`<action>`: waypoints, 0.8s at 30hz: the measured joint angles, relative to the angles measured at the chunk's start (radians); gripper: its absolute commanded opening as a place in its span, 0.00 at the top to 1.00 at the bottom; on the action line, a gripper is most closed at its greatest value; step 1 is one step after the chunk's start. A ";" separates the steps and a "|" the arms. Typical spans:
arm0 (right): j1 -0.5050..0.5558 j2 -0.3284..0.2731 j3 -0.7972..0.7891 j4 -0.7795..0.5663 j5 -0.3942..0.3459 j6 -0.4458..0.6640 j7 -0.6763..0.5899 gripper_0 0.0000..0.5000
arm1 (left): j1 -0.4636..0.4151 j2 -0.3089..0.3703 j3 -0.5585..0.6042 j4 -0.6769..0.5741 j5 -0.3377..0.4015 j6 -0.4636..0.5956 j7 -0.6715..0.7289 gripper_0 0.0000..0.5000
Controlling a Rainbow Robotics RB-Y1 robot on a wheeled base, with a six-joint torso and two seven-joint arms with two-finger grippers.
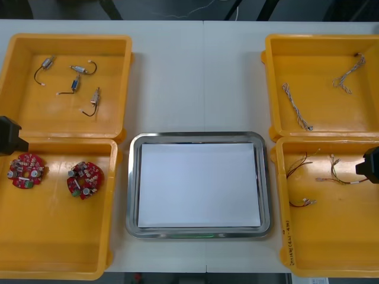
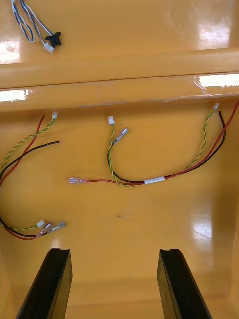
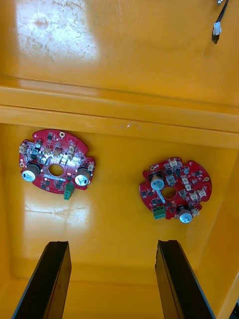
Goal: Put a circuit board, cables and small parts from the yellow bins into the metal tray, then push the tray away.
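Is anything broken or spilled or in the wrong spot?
No, nothing stands out. Both boards lie flat in their bin, cables and small parts lie inside theirs, and the tray sits straight. The left gripper and right gripper hover open over bins.

A pale table (image 1: 201,77), seamed down its middle, meets dark floor (image 1: 172,9).

Tally: four yellow bins (image 1: 35,112), one metal tray (image 1: 133,177), two round red circuit boards (image 1: 85,179), four small metal parts (image 1: 83,69), two twisted blue and white cables (image 1: 296,106). Red and yellow cables (image 2: 154,180): two bundles apparent, strand count not determinable.
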 measured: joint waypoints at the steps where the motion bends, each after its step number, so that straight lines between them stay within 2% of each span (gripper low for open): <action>1: 0.000 0.000 0.000 0.000 0.000 0.000 0.000 0.00 | 0.000 0.000 0.000 0.000 0.000 0.000 0.000 0.00; 24: 0.000 0.000 0.000 0.000 0.000 0.000 0.000 0.00 | 0.000 0.000 0.000 0.000 0.000 0.000 0.000 0.00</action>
